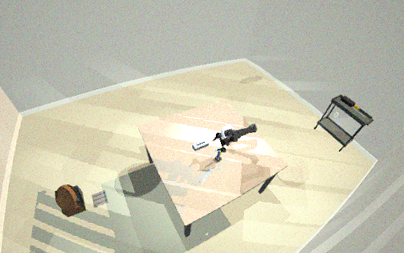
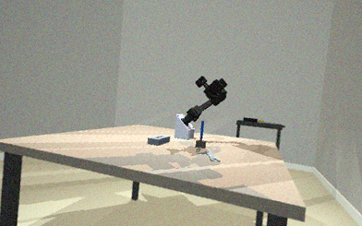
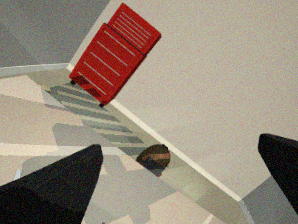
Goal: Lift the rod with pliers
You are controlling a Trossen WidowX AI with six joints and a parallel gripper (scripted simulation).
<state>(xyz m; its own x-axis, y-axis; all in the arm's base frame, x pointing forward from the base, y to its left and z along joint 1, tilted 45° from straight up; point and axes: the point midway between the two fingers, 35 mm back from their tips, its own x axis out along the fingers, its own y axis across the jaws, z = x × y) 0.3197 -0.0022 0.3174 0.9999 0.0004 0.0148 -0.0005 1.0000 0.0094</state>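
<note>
While the claw (image 2: 200, 82) (image 3: 180, 147) hangs above the table (image 1: 176, 142) (image 2: 66, 149), spread wide and gripping nothing, the blue pliers (image 1: 219, 153) (image 2: 203, 131) stand beneath, their long axis nearly upright.

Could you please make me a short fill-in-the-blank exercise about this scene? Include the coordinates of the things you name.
1. In the wrist view, a tall drawer cabinet (image 3: 119, 52) coloured ____ stands by the wall.
2. The wooden table's (image 1: 178, 125) (image 2: 98, 144) legs are ____ in colour.
3. The thin upright stick (image 2: 202, 130) standing in a small dark block (image 2: 200, 144) is mostly ____ in the exterior view.
4. The black gripper's (image 3: 181, 145) jaws are ____, with nothing between them.

Missing words: red; black; blue; open
</note>
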